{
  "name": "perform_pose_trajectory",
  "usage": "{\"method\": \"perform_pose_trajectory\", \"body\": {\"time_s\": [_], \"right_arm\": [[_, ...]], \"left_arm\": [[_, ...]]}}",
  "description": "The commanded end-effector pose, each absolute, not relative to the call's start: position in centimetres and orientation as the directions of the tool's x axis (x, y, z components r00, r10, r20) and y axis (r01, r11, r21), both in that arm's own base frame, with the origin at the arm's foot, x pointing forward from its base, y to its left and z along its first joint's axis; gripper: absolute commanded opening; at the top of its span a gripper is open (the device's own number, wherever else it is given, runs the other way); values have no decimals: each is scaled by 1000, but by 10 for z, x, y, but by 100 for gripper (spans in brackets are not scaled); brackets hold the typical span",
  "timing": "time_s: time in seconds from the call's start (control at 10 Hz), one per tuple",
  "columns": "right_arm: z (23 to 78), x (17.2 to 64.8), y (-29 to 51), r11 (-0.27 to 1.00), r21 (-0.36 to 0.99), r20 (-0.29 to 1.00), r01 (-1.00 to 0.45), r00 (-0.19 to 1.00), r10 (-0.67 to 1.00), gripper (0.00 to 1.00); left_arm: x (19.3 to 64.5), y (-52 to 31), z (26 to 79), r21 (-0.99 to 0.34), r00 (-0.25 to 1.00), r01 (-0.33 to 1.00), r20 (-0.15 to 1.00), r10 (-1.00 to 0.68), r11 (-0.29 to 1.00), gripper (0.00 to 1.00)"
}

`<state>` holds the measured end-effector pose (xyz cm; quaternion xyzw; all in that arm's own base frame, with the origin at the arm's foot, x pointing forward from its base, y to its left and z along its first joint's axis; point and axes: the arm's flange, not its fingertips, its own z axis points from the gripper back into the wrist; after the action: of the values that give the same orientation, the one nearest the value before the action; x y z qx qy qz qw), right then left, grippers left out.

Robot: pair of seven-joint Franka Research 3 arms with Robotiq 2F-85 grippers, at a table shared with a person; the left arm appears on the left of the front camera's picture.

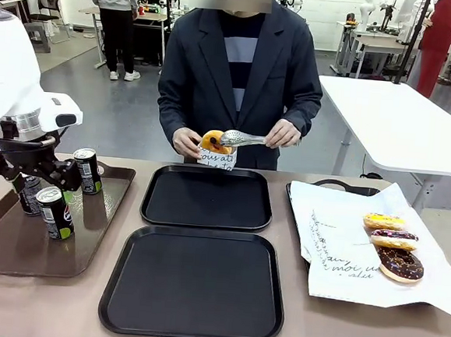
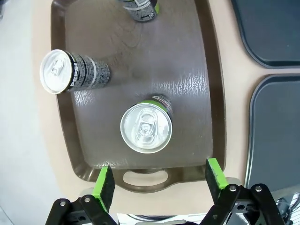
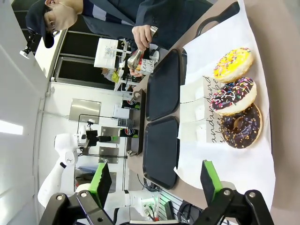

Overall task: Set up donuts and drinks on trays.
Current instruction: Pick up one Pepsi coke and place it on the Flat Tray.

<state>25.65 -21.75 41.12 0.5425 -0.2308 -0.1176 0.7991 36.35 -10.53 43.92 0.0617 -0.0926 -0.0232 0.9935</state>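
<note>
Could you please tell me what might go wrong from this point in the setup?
1. The open left pincer hangs over an upright can on the brown tray; a finger landing off-centre could tip it.
2. The person's tongs hold a sleeved donut near the far black tray; an arm reaching there might hit their hand.

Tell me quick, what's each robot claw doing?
Left gripper: open, empty, above a slim black silver-topped can.
Right gripper: open, empty.

Cans (image 1: 54,211) on long tray (image 1: 24,250) left, trays (image 1: 193,283) centre, donuts (image 1: 394,264) right
</note>
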Motion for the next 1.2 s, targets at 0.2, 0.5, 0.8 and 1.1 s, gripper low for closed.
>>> {"method": "perform_pose_trajectory", "body": {"time_s": [0.2, 0.5, 0.8, 1.1], "right_arm": [[410, 259, -219, 372, 924, 263, -91, 857, -444, 100], [410, 259, -219, 372, 924, 263, -91, 857, -444, 100], [410, 259, -219, 372, 924, 263, -91, 857, -444, 100], [410, 259, -219, 372, 924, 263, -91, 857, -444, 100]], "left_arm": [[384, -97, 418, 63, 986, -57, 161, 46, 996, 100], [394, -87, 403, 13, 990, -38, 137, 36, 999, 100], [404, -78, 397, -24, 989, -54, 137, 57, 998, 100], [413, -75, 387, -45, 990, -60, 122, 65, 997, 100]]}}
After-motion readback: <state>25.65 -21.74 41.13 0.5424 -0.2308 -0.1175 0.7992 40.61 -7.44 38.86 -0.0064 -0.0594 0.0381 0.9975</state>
